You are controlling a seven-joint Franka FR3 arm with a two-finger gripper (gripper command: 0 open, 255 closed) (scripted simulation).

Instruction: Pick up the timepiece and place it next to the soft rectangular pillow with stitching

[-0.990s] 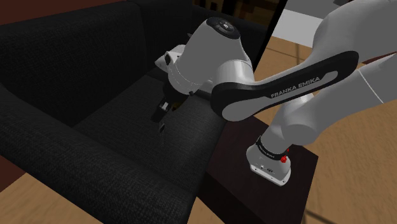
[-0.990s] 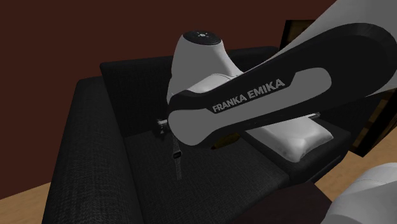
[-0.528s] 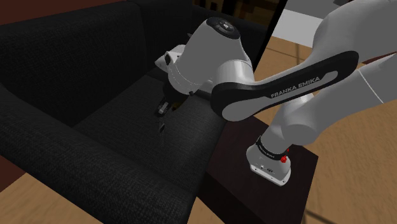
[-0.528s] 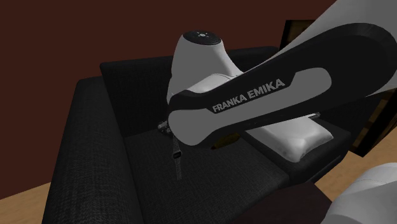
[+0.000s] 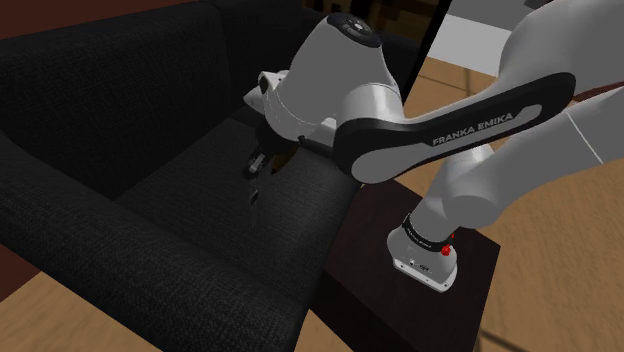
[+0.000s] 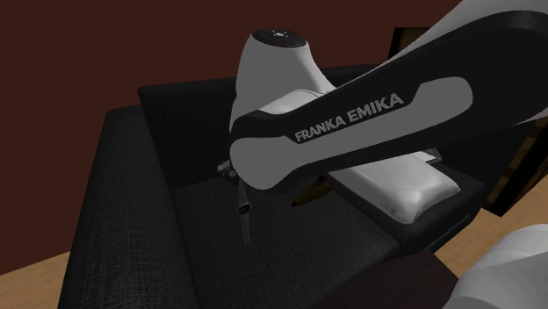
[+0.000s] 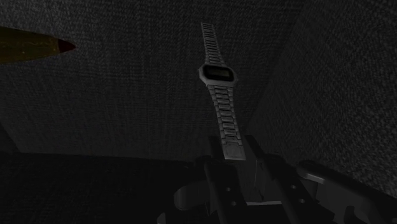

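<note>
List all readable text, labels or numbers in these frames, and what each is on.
"FRANKA EMIKA": white lettering on the dark side panel of the arm, legible in both the shoulder view and the second exterior view.
The watch has a dark display in the wrist view, and no digits or brand can be read on it.
No other text, numbers or signs are readable.
</note>
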